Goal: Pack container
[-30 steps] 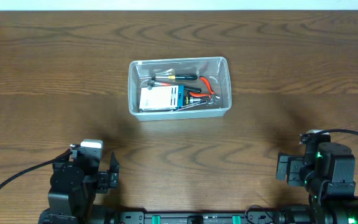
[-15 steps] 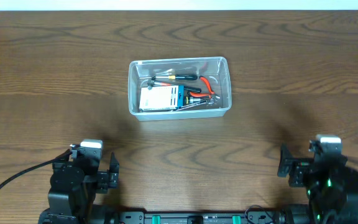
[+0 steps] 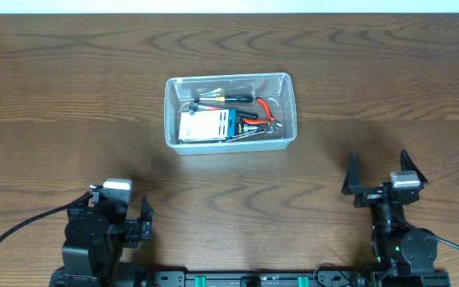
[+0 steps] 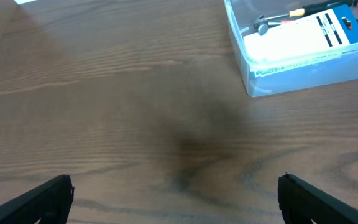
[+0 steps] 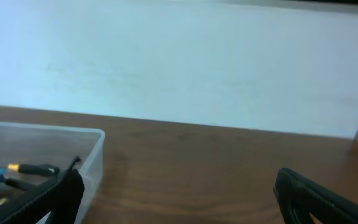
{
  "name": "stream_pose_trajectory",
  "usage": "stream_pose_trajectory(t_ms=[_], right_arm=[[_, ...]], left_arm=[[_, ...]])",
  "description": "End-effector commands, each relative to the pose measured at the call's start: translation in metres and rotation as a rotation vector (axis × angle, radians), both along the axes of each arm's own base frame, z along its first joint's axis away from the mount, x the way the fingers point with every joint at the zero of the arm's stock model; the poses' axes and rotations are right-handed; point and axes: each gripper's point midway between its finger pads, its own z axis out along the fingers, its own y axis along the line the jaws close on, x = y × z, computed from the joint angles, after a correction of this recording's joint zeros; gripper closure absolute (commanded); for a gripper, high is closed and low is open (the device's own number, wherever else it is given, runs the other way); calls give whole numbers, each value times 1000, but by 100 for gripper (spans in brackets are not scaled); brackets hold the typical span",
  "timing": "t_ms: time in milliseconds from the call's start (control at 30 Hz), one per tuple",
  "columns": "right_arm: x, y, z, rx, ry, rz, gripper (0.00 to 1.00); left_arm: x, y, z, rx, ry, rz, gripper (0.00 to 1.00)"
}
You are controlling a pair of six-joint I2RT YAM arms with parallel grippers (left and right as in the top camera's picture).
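Left tool [image 3: 111, 209], lower left, and right tool [image 3: 379, 179], lower right, both gape wide, holding nothing. Container [image 3: 168, 112] sits upper centre on the desk [image 3: 70, 96], pliers [image 3: 265, 108] and a box [image 3: 205, 125] inside. Risk: any low reach could clip its light wall and shove it.

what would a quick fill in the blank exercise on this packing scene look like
1. The blue-and-white box lies ____ the container.
2. The left pincer and the right pincer are both ____ and hold nothing.
3. By the robot's own sides, the orange-handled pliers lie toward the container's ____ end.

Missing words: inside; open; right
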Motion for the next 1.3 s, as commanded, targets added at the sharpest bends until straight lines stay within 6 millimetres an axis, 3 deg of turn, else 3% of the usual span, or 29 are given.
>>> stream_pose_trajectory(t_ms=[0,200,633,1267], right_arm=[[0,6,-11,-163,4,20,1],[-3,6,-65,-173,214,37,1],[-3,-7,-63,7,221,-47,1],[-3,-3,-63,9,221,-26,1]], left_arm=[[0,1,0,7,-2,-1,2],[0,1,0,7,-2,-1,2],[0,1,0,7,-2,-1,2],[0,1,0,7,-2,-1,2]])
